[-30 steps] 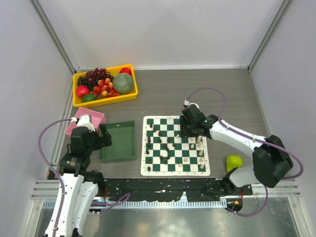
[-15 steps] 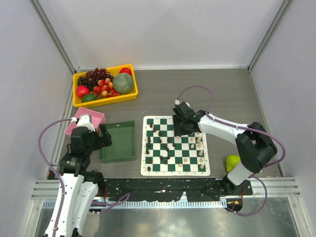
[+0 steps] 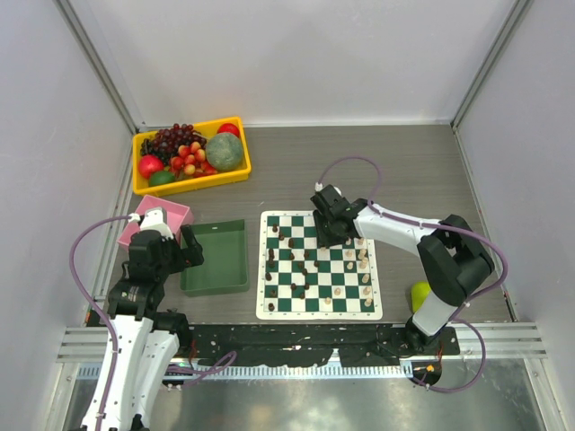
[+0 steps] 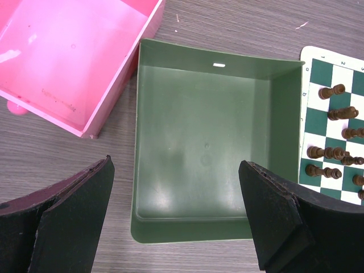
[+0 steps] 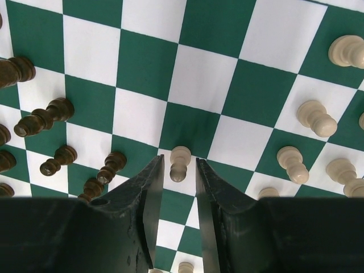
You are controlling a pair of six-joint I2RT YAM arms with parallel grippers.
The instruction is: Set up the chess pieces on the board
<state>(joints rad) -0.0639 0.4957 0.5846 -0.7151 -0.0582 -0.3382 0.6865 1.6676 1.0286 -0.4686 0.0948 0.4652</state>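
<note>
Right fingers (image 5: 149,190) shifted left, narrowed, straddling cream pawn (image 5: 180,163)

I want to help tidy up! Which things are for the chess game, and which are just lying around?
For the job: chess pieces, board.
Just lying about: yellow bin of fruit, pink box, green tray, loose green fruit.

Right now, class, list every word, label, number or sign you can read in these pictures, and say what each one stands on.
No text reads clearly.
Tiny printed marks on the white border of the board, left wrist view: too small and blurred to read.
Green tray and pink tray: no lettering visible.
</note>
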